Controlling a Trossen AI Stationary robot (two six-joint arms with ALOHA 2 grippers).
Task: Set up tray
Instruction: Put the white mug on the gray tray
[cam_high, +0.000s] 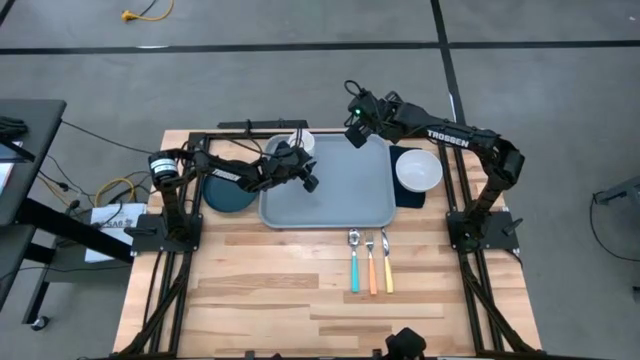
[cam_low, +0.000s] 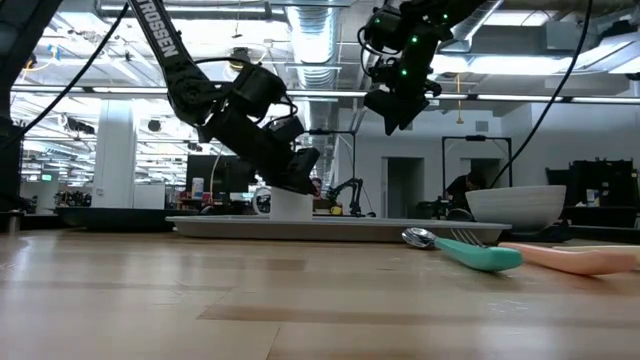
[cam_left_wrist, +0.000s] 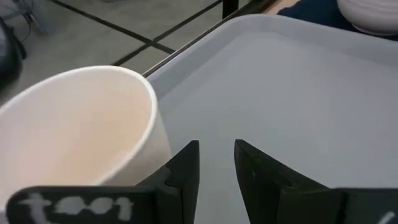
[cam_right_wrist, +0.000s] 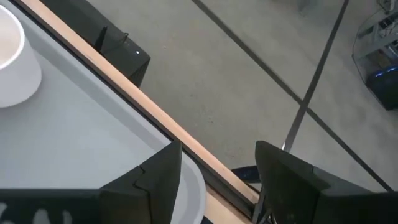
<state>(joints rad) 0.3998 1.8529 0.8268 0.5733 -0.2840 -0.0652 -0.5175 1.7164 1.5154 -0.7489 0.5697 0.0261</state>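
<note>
Mid-setup at the bench (cam_high: 300, 290): the tray (cam_high: 340, 195) holds only a white cup (cam_high: 303, 141) at its far-left corner; left gripper (cam_high: 309, 183) and right gripper (cam_high: 356, 135) hover above, parted, empty; plate (cam_high: 225, 195), bowl (cam_high: 418, 169), cutlery (cam_high: 369, 262) still await loading.

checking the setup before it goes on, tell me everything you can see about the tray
The tray is a large light blue-grey rectangle with rounded corners and a low raised rim, plastic by its look. It lies flat on the wooden table, toward the far edge. A white cup stands upright in its far left corner; the rest of its floor is bare. The left gripper hovers over its left part beside the cup, the right gripper above its far edge; neither touches it.
</note>
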